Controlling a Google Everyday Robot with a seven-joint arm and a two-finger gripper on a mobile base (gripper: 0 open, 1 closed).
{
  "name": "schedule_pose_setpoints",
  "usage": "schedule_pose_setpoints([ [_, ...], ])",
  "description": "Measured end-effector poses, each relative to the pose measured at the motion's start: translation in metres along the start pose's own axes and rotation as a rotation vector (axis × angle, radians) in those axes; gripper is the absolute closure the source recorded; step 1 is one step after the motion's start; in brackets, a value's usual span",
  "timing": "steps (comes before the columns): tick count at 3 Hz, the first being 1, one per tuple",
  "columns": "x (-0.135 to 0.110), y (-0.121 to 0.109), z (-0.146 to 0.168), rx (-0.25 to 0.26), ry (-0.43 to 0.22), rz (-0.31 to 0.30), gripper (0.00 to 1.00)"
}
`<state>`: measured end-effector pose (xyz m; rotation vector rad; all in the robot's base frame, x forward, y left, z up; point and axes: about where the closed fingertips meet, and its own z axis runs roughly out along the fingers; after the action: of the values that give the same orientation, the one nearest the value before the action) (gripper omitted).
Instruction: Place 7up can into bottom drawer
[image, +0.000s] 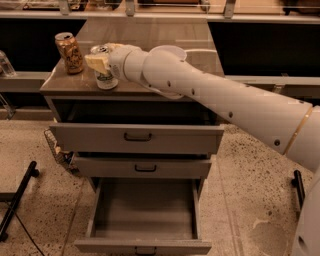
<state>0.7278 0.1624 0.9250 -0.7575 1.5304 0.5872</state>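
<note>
7up can (107, 80) is upright on the cabinet top (150, 35), front-left part. L to R: brown patterned can (69, 52) stands just left of it, near but apart. Gripper (102, 63) is right up against the 7up can's upper half, tan pad across its front. It's closing on the can, can't tell yet if it's actually got hold, tbh. Wrist is bent toward the can. White arm (225, 100) runs down-right from there across the cabinet to the frame edge. Below, the bottom drawer (145, 212) is pulled way out.
</note>
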Motion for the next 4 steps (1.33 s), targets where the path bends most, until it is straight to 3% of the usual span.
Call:
schedule_pose_setpoints([
  [1,0.0177,-0.0133,-0.033,-0.087,-0.005,0.023,1.0],
  [4,0.017,-0.0132,-0.0341,-0.09,-0.005,0.024,1.0],
])
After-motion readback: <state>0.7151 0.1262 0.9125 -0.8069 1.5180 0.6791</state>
